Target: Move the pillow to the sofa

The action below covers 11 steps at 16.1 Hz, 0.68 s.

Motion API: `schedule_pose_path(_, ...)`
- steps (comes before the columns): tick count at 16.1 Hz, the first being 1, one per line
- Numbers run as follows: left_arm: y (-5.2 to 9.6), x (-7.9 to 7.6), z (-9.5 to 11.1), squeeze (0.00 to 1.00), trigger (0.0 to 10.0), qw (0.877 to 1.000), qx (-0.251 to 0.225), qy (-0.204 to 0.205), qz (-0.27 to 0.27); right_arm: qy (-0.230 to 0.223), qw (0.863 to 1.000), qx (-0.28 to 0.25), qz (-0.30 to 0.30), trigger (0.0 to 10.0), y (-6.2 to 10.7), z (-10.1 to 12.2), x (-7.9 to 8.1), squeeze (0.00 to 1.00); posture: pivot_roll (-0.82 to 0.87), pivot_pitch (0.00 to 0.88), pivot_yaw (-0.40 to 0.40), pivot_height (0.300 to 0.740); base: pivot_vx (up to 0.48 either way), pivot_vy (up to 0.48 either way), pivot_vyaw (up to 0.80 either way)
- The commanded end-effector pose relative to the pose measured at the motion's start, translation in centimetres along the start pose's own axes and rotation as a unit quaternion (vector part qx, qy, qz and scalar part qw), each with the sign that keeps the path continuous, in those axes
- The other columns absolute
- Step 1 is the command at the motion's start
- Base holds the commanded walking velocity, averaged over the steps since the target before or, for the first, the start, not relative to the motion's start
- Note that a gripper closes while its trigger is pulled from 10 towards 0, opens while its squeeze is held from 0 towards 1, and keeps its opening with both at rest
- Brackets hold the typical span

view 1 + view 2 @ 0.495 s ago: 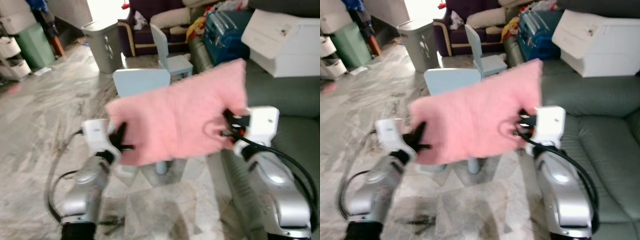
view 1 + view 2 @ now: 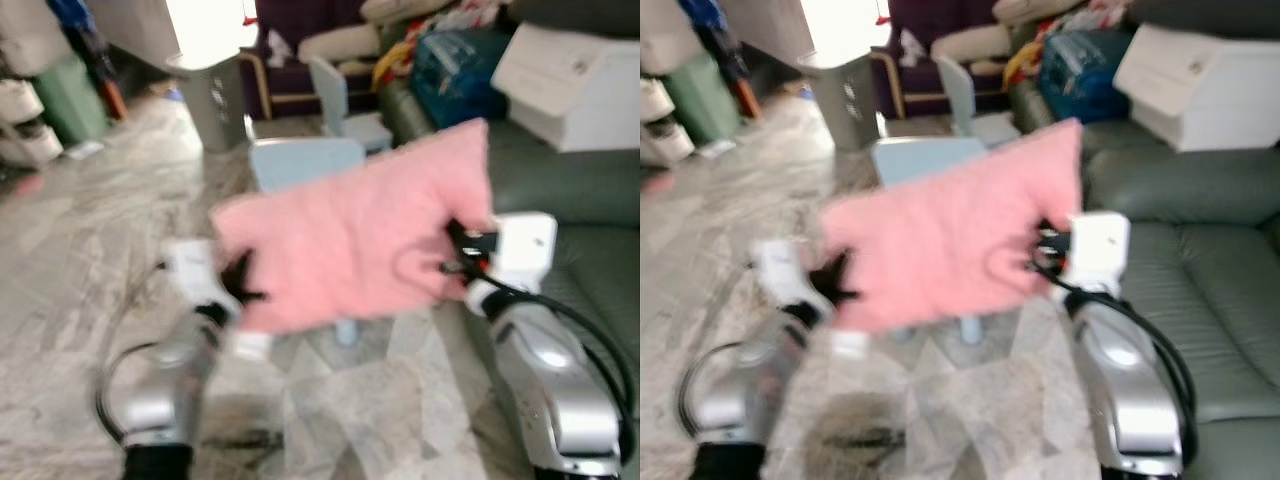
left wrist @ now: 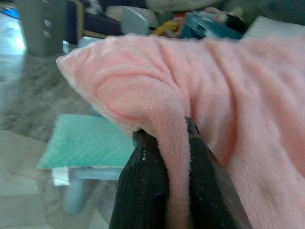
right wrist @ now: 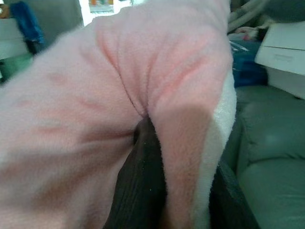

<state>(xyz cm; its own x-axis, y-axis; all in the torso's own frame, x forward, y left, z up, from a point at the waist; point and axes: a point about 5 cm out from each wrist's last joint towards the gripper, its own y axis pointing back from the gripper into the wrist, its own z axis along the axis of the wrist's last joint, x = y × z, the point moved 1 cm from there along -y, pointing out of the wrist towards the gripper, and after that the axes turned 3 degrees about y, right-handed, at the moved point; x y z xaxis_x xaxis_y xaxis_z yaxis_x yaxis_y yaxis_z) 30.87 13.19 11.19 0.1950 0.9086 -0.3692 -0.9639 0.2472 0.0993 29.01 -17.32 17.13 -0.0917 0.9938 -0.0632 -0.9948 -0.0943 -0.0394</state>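
We hold the pink pillow (image 2: 355, 245) in the air beside the green sofa (image 2: 590, 200), left gripper (image 3: 164, 162) and right gripper (image 4: 164, 157) each clenched on an opposite edge.

Pillow (image 2: 355, 245) left of sofa (image 2: 1210, 290), above floor (image 2: 90, 260)

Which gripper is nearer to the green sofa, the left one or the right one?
Right. The right gripper pinches the pink pillow's edge just beside the green sofa. The left gripper holds the pillow's opposite edge, over the marble floor.
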Motion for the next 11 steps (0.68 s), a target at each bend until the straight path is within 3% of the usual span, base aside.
schedule_pose_path(1,-0.24,0.71,1.02,0.00,10.0,1.000,-0.012,-0.024,0.011,-0.001,1.000,-0.030,0.007,10.0,-0.39,1.35,0.51,0.00,-0.23,0.000,0.063,0.740,0.000,0.000,0.00)
schedule_pose_path(9,-0.35,0.85,1.70,0.00,10.0,0.999,-0.032,-0.027,0.014,-0.007,0.999,-0.032,0.008,10.0,-0.61,1.24,0.68,0.00,-0.22,0.000,0.059,0.740,0.000,0.000,0.00)
schedule_pose_path(11,-0.41,0.79,1.66,0.00,10.0,0.999,-0.031,-0.027,0.013,-0.006,0.999,-0.034,0.007,10.0,-0.67,1.35,0.58,0.00,-0.22,0.000,0.060,0.740,-0.308,0.000,0.00)
